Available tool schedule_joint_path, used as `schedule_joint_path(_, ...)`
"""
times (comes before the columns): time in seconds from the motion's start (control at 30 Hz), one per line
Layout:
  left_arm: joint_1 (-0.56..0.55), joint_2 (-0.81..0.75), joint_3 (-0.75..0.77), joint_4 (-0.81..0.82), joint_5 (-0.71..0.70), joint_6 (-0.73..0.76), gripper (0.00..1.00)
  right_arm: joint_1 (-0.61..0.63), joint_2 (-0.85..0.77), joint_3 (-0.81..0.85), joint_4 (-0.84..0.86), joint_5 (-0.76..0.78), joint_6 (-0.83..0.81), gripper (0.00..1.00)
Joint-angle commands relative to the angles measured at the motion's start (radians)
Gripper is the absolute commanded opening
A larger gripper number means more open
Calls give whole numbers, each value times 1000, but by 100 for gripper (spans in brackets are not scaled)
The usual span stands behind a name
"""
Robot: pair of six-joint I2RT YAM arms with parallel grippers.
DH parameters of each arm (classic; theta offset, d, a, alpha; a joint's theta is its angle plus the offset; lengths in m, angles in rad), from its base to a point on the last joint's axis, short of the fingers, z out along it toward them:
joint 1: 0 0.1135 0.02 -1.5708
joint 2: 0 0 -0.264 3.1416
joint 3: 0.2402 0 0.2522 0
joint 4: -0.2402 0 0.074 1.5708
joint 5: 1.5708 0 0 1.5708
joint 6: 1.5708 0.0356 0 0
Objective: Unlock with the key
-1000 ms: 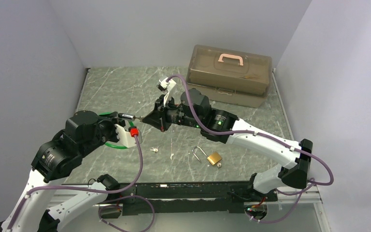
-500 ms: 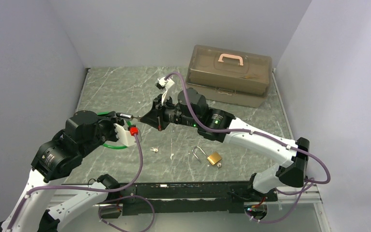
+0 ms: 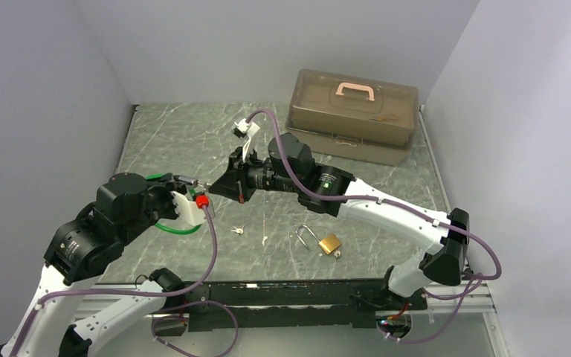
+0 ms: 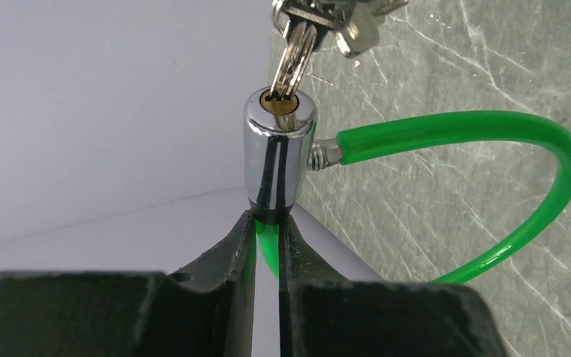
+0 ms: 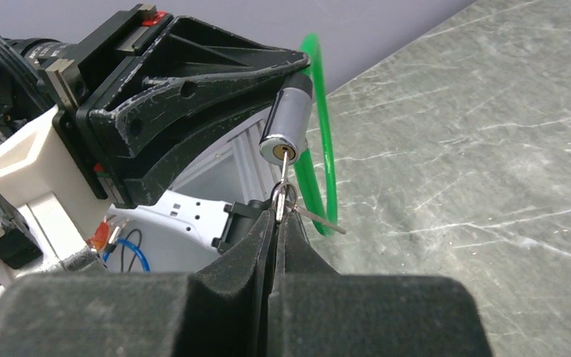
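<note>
The key's tip sits in the keyway of the chrome lock barrel (image 4: 277,160), at nine o'clock on the tabletop seen from above. The left gripper (image 4: 270,227) clamps the barrel's base; the right gripper (image 5: 279,223) pinches the key's head. Insertion looks unfinished, so a push inward is probably next. The barrel is smooth, mirror-bright and cylindrical; its looped cable (image 4: 491,126) is glossy green.

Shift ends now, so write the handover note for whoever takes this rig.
Left gripper: shut on the cylinder of the lock.
Right gripper: shut on the key.
The key's tip sits in the keyhole. The green cable loops out from the cylinder's side.
Done: lock and key grasped, key brought to the keyhole.
Left: push the key in, turn it and pull the cable end free. Whether the key has turned yet cannot be told.
</note>
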State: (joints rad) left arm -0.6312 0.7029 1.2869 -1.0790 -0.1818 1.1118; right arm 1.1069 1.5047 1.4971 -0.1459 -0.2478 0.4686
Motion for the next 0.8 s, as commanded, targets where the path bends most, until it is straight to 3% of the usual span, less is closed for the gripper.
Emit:
schedule_joint_path(0.0, -21, 3, 47, 158, 173, -39, 0, 10, 45, 52, 100, -55, 25, 0)
schedule_joint_path(0.4, -70, 7, -60, 163, -5, 78, 0, 10, -4, 62, 5, 39, -1, 0)
schedule_joint_path(0.77, -71, -2, -118, 203, -113, 134, 0, 10, -40, 60, -17, 15, -8, 0)
